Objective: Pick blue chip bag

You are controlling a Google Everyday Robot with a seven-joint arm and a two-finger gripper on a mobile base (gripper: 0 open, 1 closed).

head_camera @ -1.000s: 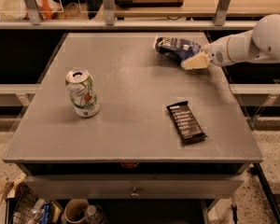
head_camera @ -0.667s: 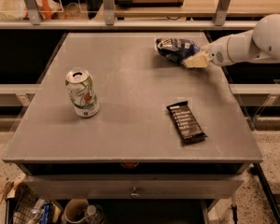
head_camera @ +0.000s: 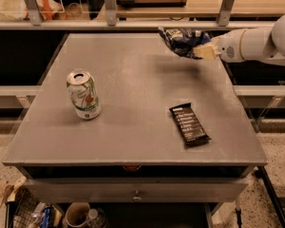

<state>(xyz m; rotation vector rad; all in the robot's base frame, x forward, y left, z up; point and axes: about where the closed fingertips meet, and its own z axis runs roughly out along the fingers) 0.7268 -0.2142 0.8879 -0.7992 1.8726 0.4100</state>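
Observation:
The blue chip bag (head_camera: 181,40), crumpled dark navy foil with white lettering, hangs in the air above the far right part of the grey table (head_camera: 133,94). Its shadow lies on the tabletop below it. My gripper (head_camera: 203,51), with cream-coloured fingers on a white arm coming in from the right edge, is shut on the bag's right end and holds it clear of the surface.
A green and white soda can (head_camera: 83,95) stands upright on the table's left side. A flat black bar wrapper (head_camera: 189,123) lies near the front right. A rail with metal posts (head_camera: 109,6) runs behind the table. A drawer (head_camera: 135,190) sits under the front edge.
The gripper has lifted the blue chip bag off the tabletop; it now hangs higher and nearer the back edge. The can and the black wrapper have not moved.

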